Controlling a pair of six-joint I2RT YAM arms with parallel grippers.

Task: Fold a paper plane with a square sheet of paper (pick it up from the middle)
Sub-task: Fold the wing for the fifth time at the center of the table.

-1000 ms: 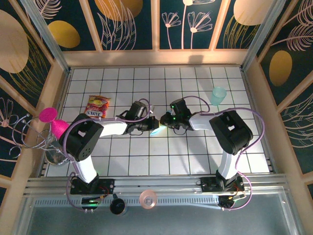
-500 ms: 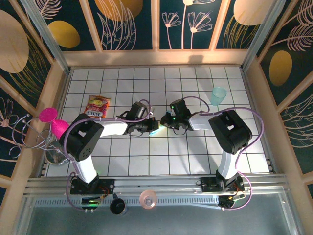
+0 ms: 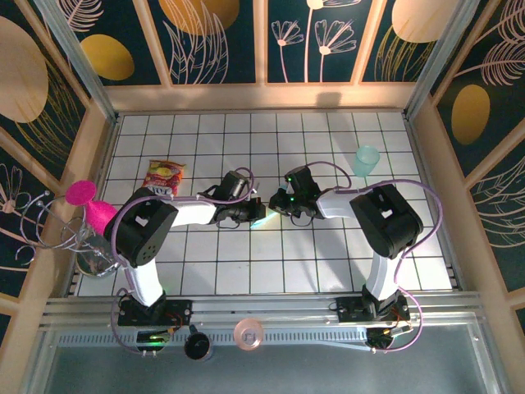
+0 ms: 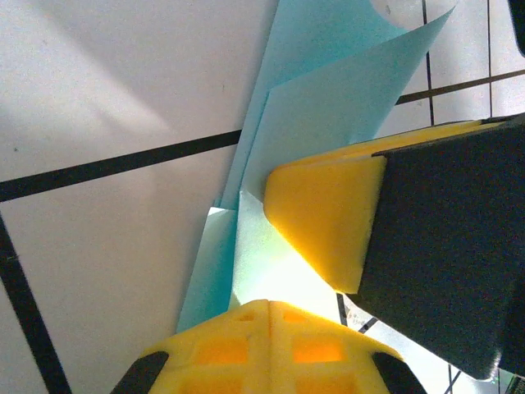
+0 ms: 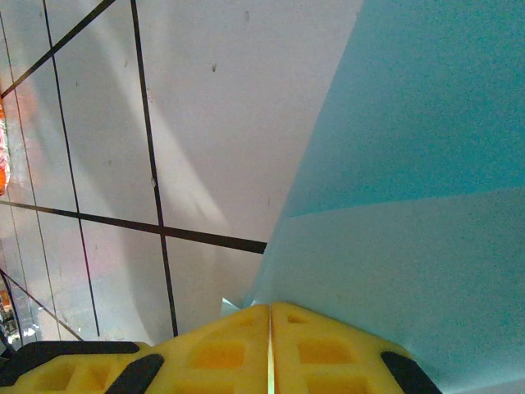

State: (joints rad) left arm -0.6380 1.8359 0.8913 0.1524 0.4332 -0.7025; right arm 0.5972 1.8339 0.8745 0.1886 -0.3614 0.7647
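Note:
The square sheet of paper [image 3: 261, 218] is light blue and folded into narrow overlapping layers with pointed flaps. It sits between the two grippers above the middle of the tiled table. In the left wrist view the folded paper [image 4: 328, 98] runs down into my left gripper [image 4: 267, 304], whose yellow jaws are pressed together on it. A yellow finger [image 4: 328, 222] of the right gripper lies on the paper beside them. In the right wrist view the paper [image 5: 410, 164] spreads out from my right gripper [image 5: 271, 308], whose jaws are also shut on its edge. From above, my left gripper [image 3: 254, 215] and right gripper [image 3: 273, 205] meet tip to tip.
A translucent teal cup [image 3: 367, 159] stands at the back right. A red and yellow snack packet [image 3: 165, 176] lies at the back left. A pink cone [image 3: 89, 205] and a glass [image 3: 94, 258] sit at the left edge. Wooden walls [image 3: 426, 148] enclose the table [image 3: 328, 263].
The left arm has swung a little to the right at its elbow. Both grippers stay together on the paper at the table's middle.

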